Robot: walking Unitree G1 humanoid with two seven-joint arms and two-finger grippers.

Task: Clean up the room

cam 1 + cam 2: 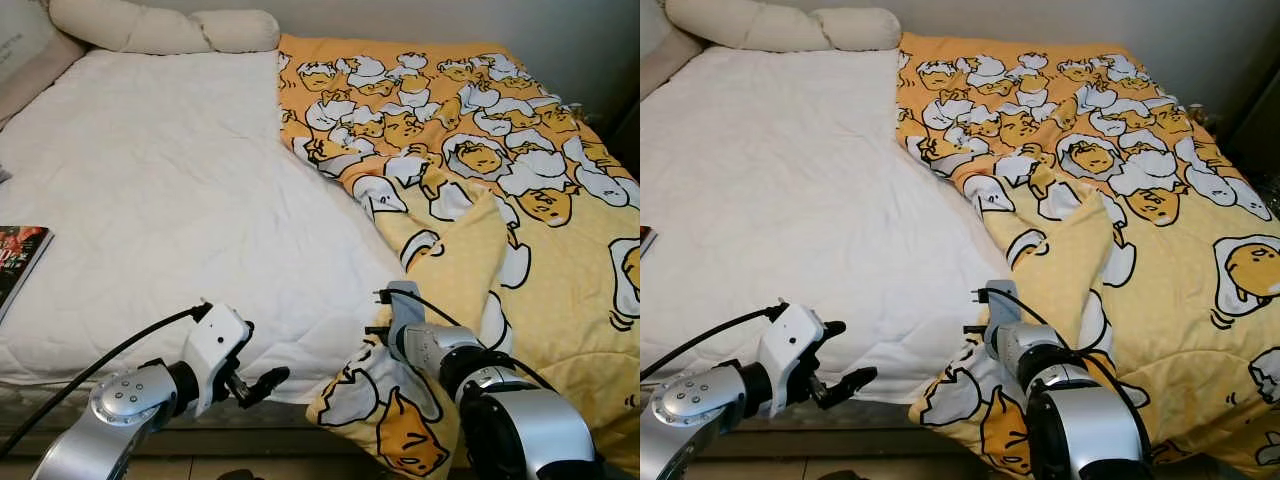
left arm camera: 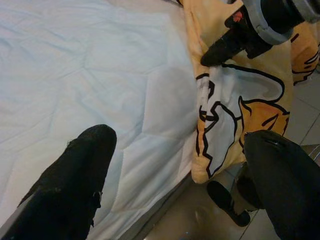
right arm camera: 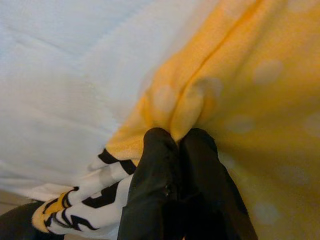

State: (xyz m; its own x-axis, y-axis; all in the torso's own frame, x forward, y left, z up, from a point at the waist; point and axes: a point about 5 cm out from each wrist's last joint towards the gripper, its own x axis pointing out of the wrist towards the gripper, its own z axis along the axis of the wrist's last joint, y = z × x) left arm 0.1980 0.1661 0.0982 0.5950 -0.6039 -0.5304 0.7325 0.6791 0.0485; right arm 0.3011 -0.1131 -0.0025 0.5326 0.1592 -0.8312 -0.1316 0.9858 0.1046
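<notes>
**Blanket corner pinched, ready to be drawn across the bed**

The yellow cartoon blanket (image 1: 480, 170) covers only the right half of the bed, its near corner folded back and hanging over the front edge; the white mattress pad (image 1: 170, 210) lies bare on the left. The right gripper (image 3: 172, 150) has its fingers pressed together on a fold of that corner, seen close in the right wrist view. The left gripper (image 1: 255, 385) hovers near the front edge of the bed, fingers spread and holding nothing, just beside the drooping corner.

The step in hand looks like spreading the blanket. Next, the pinched corner probably wants pulling leftward over the bare pad, with the left gripper taking a second hold on the edge so the cloth travels flat and not bunched
</notes>
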